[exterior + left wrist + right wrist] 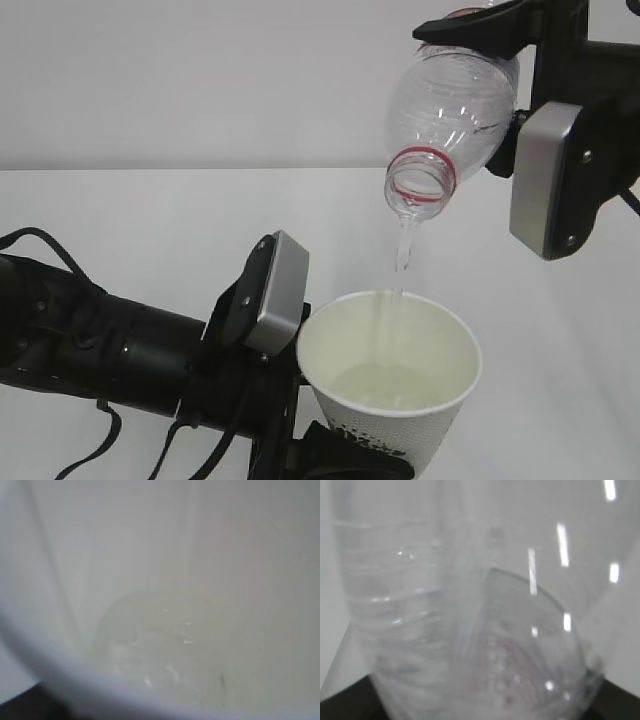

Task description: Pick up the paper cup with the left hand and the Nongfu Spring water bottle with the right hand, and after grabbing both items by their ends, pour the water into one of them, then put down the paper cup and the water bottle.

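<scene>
At the upper right of the exterior view, the Nongfu Spring water bottle (452, 105) is being held tilted mouth-down, the right tool (500, 60) grasping it by its upper end. A thin stream of water (402, 262) is being poured from the red-ringed neck into the paper cup (390, 385), low and centre-right in the frame. The cup is being held upright above the white tabletop (150, 230), the left tool (330, 455) grasping it near its base. A shallow pool is being shown inside the cup in the left wrist view (165, 650). The right wrist view is being filled by blurred clear plastic (470, 620).
</scene>
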{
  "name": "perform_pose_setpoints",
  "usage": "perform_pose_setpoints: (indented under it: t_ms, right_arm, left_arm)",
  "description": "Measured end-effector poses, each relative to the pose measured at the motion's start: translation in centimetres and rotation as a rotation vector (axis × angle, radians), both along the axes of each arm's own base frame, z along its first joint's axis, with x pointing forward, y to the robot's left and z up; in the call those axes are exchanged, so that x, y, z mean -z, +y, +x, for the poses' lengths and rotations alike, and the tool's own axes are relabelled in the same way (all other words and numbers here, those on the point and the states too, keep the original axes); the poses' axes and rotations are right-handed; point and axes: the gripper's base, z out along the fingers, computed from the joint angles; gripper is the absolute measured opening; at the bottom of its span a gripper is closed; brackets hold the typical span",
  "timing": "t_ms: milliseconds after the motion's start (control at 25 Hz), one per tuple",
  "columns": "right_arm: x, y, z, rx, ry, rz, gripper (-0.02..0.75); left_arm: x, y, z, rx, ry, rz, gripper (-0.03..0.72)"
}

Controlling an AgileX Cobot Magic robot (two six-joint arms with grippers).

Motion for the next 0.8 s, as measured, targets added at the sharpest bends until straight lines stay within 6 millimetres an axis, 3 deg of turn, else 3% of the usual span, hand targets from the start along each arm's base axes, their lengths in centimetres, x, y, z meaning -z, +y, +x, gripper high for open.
perform_pose_setpoints:
  t_ms: [800]
  right_arm:
    - [-0.31,0.02,0.10,-0.001,-0.020,-0.005,0.485]
  left_arm:
    - [0.05,0.03,-0.09,0.012,-0.004,0.005,0.510]
